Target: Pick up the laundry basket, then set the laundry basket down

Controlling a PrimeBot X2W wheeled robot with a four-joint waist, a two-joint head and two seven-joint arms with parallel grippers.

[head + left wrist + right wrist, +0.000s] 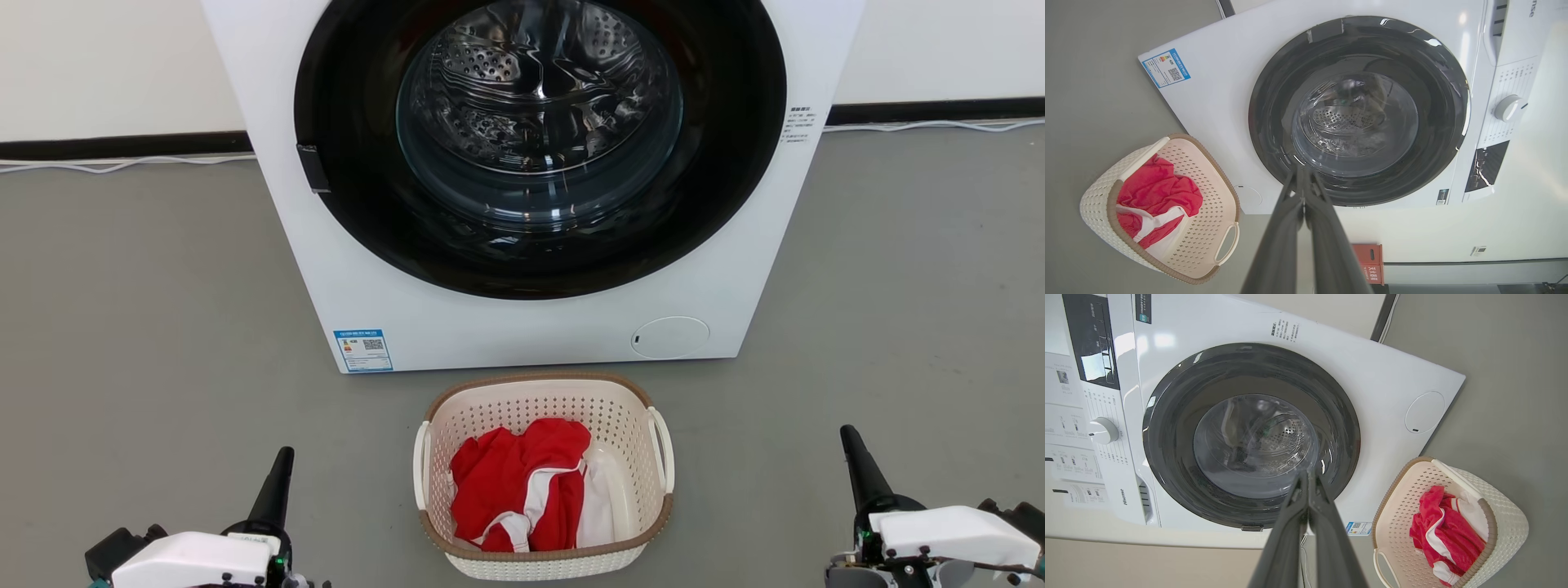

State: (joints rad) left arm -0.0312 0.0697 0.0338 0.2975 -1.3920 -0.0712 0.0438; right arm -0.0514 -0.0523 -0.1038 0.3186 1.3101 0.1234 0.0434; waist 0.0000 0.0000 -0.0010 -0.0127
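1. Left gripper [281,461] has its fingers pressed together and holds nothing. Right gripper [851,437] is the same: tips meeting, empty.
2. First worry: with the fingers pressed together like this, neither gripper can take a handle. If I drive in before spreading them, I'll just shove the laundry basket [522,404] across the floor [163,327]. It looks light enough to skate.
3. Second worry: the loop handles are thin. The left handle [421,465] and right handle [663,449] leave little room for error, and a shallow bite could slip off mid-lift.
4. Third worry: an uneven lift. If one arm rises ahead of the other, the basket tips and the red-and-white garment [522,482] slides to the low side or spills out.
5. Fourth worry: the washing machine [531,327] stands just behind the basket, so a forward swing on the way up could knock the rim against its front panel.
6. Now the layout: the basket sits upright on the floor, centred between my two grippers and slightly ahead of them. Each gripper is well apart from its handle, left out to the left, right out to the right, touching nothing.
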